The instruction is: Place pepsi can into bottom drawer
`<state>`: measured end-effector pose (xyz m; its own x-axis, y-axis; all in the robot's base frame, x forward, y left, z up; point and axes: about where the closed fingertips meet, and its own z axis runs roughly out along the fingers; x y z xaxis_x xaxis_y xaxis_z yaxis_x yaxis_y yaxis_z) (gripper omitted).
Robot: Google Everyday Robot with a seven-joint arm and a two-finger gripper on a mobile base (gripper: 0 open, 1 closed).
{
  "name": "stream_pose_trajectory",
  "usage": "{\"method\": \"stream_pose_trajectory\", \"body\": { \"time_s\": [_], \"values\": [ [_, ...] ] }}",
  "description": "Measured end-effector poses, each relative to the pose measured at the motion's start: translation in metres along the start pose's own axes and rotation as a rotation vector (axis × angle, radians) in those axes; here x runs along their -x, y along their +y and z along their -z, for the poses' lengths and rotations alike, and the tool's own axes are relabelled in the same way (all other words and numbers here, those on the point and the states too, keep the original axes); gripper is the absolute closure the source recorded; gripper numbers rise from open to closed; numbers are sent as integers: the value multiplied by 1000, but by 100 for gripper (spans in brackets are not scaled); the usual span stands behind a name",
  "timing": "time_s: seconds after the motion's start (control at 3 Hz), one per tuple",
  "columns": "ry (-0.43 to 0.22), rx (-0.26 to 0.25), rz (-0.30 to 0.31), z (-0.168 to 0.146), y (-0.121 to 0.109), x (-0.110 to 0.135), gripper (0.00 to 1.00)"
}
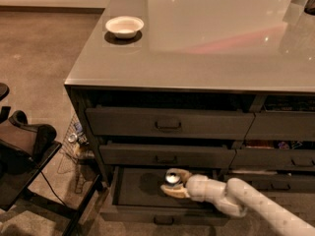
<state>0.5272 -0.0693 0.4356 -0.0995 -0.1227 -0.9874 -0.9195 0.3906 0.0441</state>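
The bottom drawer of the left stack is pulled open, its dark inside showing. My gripper reaches in from the lower right on a white arm and is shut on the pepsi can. Only the can's silver top with pull tab shows between the pale fingers. The can is held upright over the drawer's inside, right of its middle. Whether it touches the drawer floor is hidden.
A white bowl stands on the grey counter top at the back left. Two shut drawers sit above the open one. A black chair and a wire basket stand at the left.
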Motion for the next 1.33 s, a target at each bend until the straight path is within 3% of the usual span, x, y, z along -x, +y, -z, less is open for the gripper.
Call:
{"method": "stream_pose_trajectory", "body": {
  "time_s": [0.33,1.0,1.33],
  "values": [
    [11,62,25,-39,1,-50,100],
    [13,156,-27,-119,-17,-149,100],
    [37,122,-49,-128,-42,-187,100]
  ]
}}
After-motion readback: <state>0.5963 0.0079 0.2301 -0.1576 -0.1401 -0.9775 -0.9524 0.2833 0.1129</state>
